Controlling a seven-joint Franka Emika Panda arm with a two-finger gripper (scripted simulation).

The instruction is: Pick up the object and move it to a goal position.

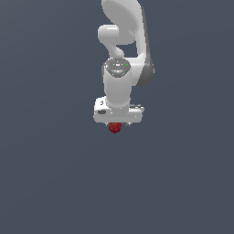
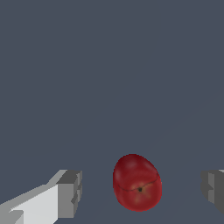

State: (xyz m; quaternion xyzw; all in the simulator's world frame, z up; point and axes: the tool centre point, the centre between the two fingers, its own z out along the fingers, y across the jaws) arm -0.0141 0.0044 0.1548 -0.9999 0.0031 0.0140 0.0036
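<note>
Glossy red egg-shaped object (image 2: 137,183) sits between the spread grey-tipped tool (image 2: 140,192) fingers.

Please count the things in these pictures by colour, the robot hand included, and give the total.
Dark red: 1, the small dark red roundish lumpy object, lying between the open fingers.
White: 1, the white robot hand on its arm.
Total: 2.
</note>
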